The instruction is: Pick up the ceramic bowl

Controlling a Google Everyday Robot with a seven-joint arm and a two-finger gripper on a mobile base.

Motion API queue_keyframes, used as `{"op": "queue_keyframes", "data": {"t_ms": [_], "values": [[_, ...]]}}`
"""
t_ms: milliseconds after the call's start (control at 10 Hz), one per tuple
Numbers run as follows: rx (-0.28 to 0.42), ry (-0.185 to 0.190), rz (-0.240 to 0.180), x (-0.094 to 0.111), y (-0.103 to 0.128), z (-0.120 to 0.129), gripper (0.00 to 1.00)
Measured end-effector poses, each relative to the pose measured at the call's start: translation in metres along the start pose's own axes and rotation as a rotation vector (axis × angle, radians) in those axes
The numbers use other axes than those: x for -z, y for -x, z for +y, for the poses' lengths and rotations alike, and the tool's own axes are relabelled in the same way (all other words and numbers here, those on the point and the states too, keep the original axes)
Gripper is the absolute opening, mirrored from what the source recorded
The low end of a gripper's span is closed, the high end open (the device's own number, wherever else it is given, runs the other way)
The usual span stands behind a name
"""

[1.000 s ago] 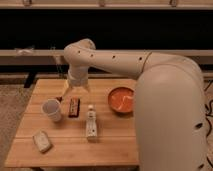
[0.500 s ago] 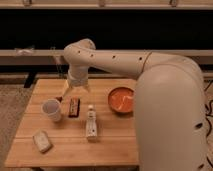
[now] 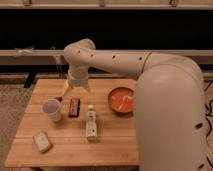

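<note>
The ceramic bowl (image 3: 121, 99) is round, shallow and orange-red. It sits on the right part of the wooden table (image 3: 115, 145), partly hidden by my large white arm in front. My gripper (image 3: 75, 94) hangs from the arm over the table's back middle, left of the bowl and apart from it. It is high above the table, in view near a dark brown bar (image 3: 74, 106) and the white cup (image 3: 51, 109). It holds nothing that I can see.
A white bottle (image 3: 91, 123) lies near the table's middle. A pale sponge-like block (image 3: 42, 141) lies at the front left. A dark shelf and rail run behind the table. My arm's bulk fills the right side of the view.
</note>
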Motion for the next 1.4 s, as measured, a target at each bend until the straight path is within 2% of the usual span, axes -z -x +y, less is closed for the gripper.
{"op": "queue_keyframes", "data": {"t_ms": [1200, 1400], "values": [[0.001, -0.001, -0.001, 0.0000, 0.0001, -0.0002, 0.79], [0.013, -0.012, -0.010, 0.0004, 0.0017, -0.0024, 0.79]]}}
